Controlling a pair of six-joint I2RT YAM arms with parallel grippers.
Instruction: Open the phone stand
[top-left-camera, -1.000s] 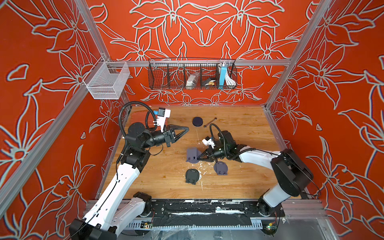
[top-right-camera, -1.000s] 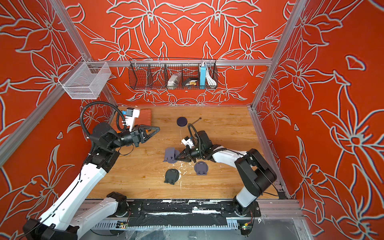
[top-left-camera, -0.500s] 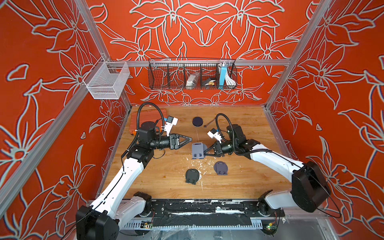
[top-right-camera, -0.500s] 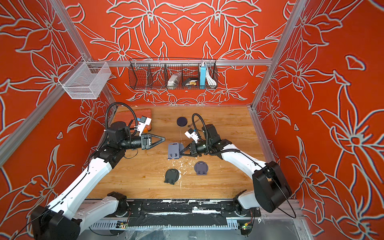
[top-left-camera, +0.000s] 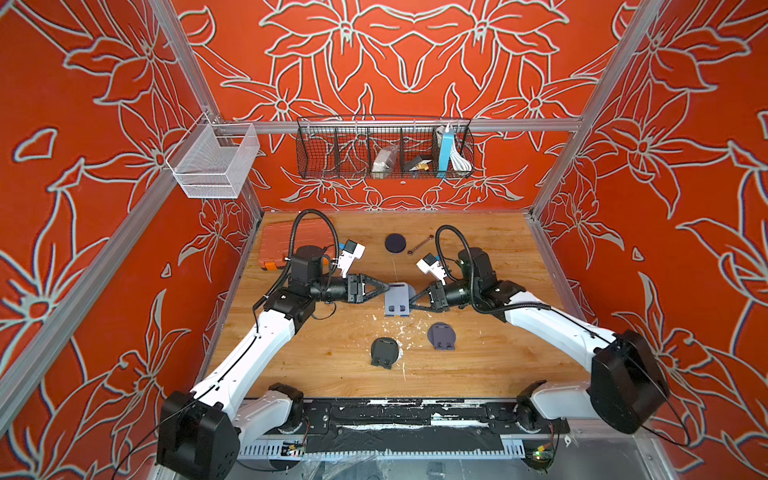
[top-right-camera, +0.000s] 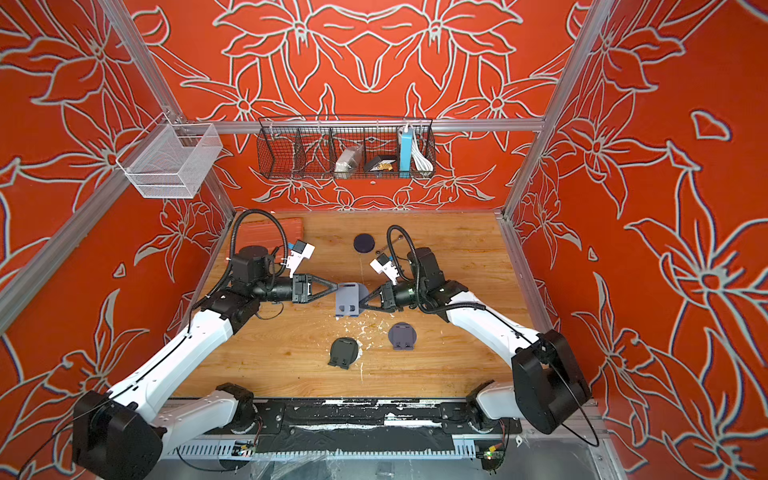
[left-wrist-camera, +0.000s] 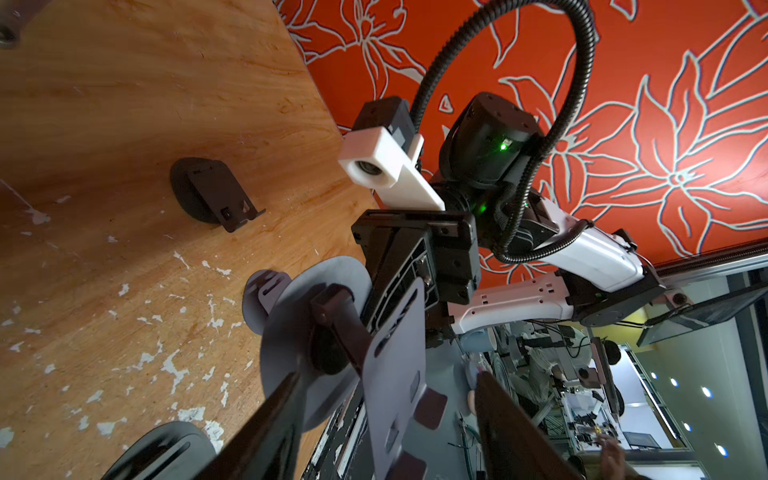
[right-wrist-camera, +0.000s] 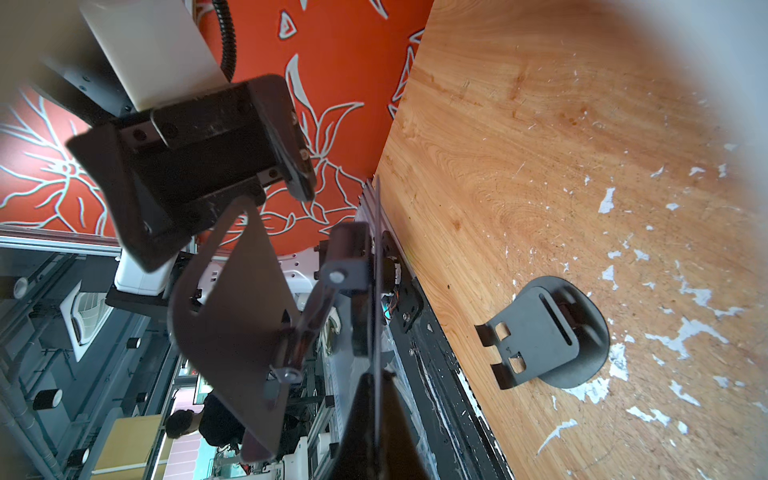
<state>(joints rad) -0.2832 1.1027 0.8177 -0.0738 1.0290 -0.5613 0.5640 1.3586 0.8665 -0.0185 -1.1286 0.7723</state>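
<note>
The grey phone stand (top-left-camera: 397, 298) (top-right-camera: 348, 300) hangs above the middle of the table between both arms. My right gripper (top-left-camera: 411, 301) (right-wrist-camera: 368, 419) is shut on the edge of its round base disc (right-wrist-camera: 376, 291). The stand's plate (left-wrist-camera: 399, 365) is swung partly away from the disc (left-wrist-camera: 299, 324) on its hinge arm. My left gripper (top-left-camera: 388, 286) (left-wrist-camera: 386, 432) is open. Its fingers (left-wrist-camera: 266, 428) stand on either side of the plate with gaps showing.
On the table lie a folded black stand (top-left-camera: 384, 352), a folded grey stand (top-left-camera: 441, 335), a dark disc (top-left-camera: 395, 243) and a small wrench (top-left-camera: 420, 244). An orange case (top-left-camera: 291, 241) lies at the back left. Wire baskets (top-left-camera: 384, 149) hang on the back wall.
The right gripper lifted the stand off the table. The left gripper opened and moved in until its fingers straddle the plate.
</note>
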